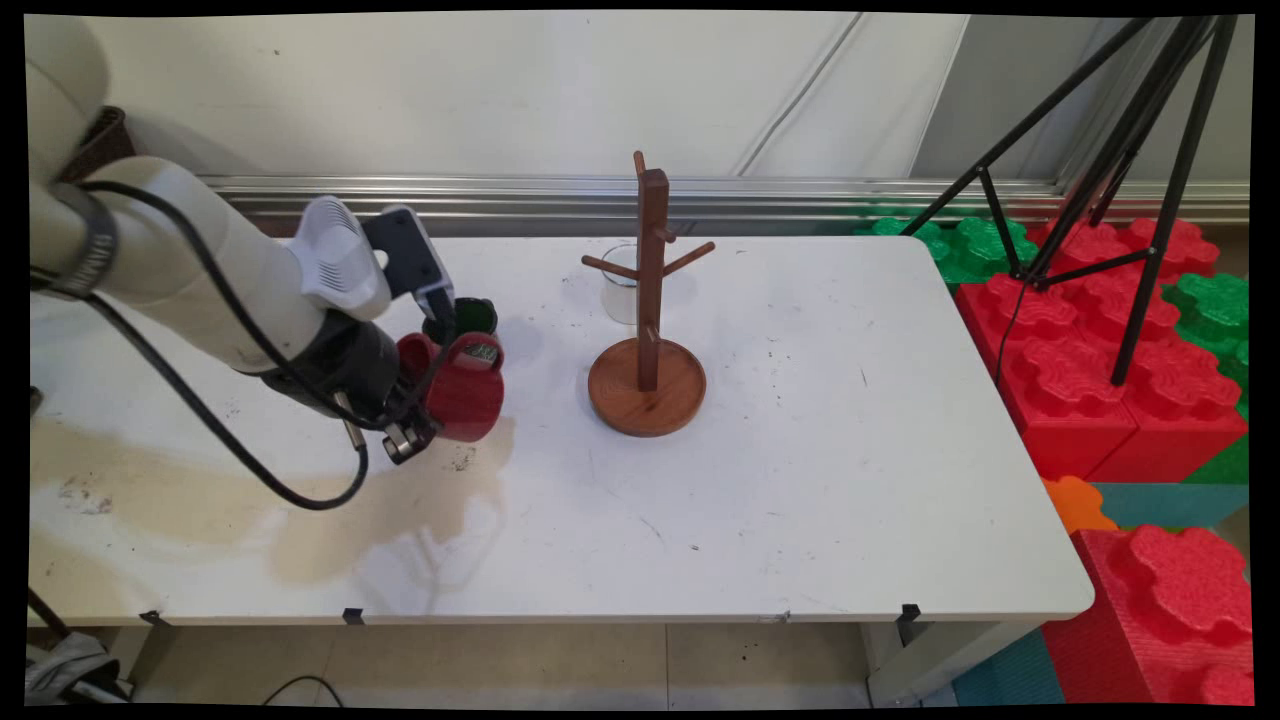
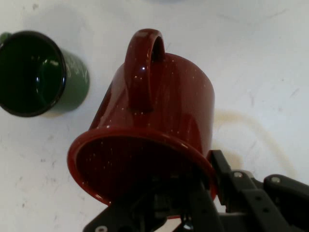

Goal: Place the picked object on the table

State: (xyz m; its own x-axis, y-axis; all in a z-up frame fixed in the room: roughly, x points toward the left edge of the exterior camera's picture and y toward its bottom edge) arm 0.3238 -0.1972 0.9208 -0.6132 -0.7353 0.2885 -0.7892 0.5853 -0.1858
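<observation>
- Gripper (image 1: 425,425) clamped on the rim of a red speckled mug (image 1: 465,388): one finger inside the mouth, the other outside on the wall.
- Red mug tipped on its side, mouth toward the gripper, handle (image 2: 144,67) uppermost in the hand view; over the surface (image 1: 800,480) toward its left part, roughly midway between far and near edges.
- Whether the mug touches the surface: cannot tell.
- Green mug (image 1: 468,318) just beyond it toward the far edge, standing on the surface, dark inside.
- Wooden mug tree (image 1: 648,340) near the surface's centre, well apart from the gripper; pegs bare.
- Clear glass (image 1: 620,285) behind the tree.
</observation>
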